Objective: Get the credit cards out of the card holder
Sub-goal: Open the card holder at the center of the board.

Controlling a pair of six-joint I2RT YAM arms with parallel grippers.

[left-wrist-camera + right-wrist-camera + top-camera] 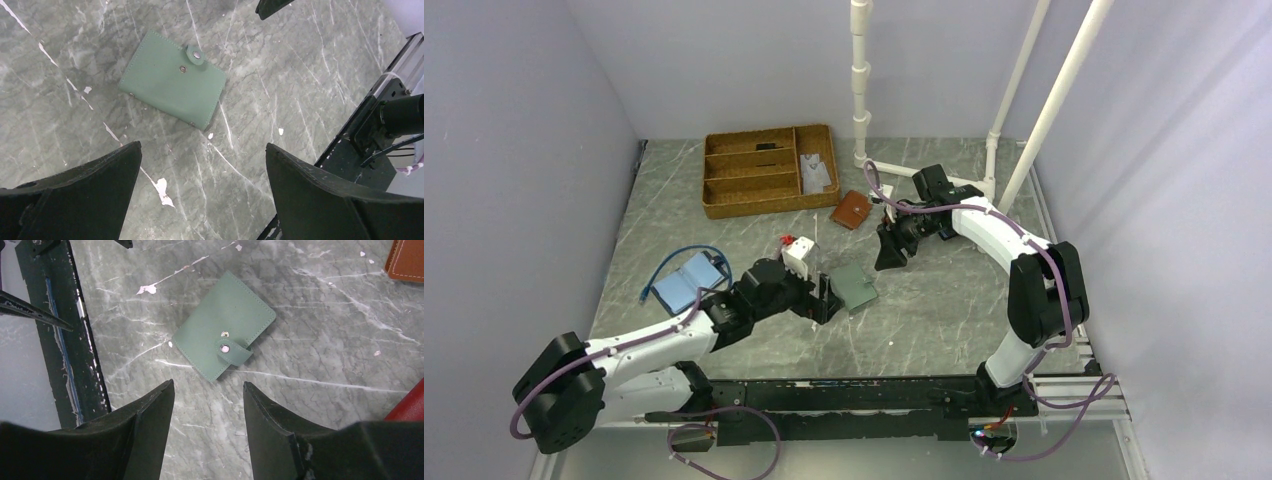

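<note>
Two empty pincers: my left pincer (824, 298) gapes wide just beside the card holder (856, 287), nearer than my right pincer (889, 255), which is narrower and sits beyond holder's far corner. Holder flat on worktop (924, 320), strap (195, 54) unsnapped, long axis skewed vs. left jaws.

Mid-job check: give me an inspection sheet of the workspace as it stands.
Surface: grey marbled table, white chips.
Job's things: card holder closed, lying flat; no cards seen outside it.
Clutter: brown wallet; small red item; blue flat piece; wicker tray, greyish pieces in its right compartment.
End effectors: left end effector open, empty; right end effector open, empty; neither touches the holder.
Cables: purple cables along both arms; blue cable by the blue piece.
Surroundings: white pipe frame; plain walls.
</note>
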